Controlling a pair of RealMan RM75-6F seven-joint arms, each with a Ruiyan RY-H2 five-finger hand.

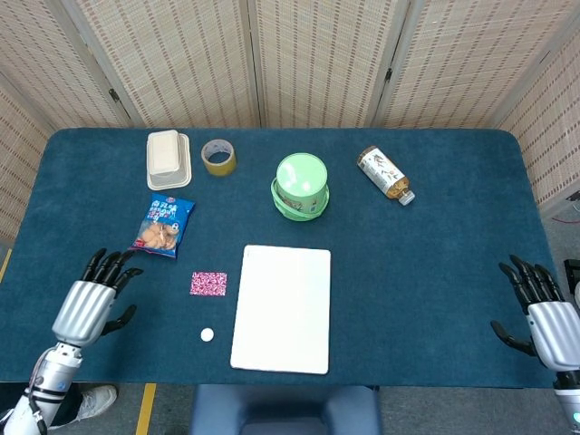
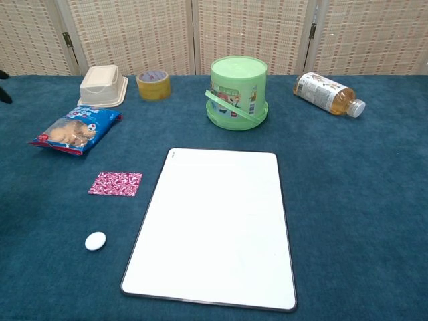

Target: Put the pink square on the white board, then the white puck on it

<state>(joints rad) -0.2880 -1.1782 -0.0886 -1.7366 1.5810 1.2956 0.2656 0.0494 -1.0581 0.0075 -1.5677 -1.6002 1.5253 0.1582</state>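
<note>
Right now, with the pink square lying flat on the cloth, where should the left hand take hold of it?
Probably by its left edge, coming from above and the left hand's own side. The pink square is thin and flat, so fingers must pinch or lift an edge; the white board crowds its right side.

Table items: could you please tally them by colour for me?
White: 3 (board, puck, box)
Pink: 1 (square)
Green: 1 (bucket)
Blue: 1 (snack bag)
Yellow: 1 (tape)
Amber: 1 (bottle)
Total: 8

No text is legible: the bottle (image 2: 328, 93) and snack bag (image 2: 75, 130) labels are too small (and blurred).
</note>
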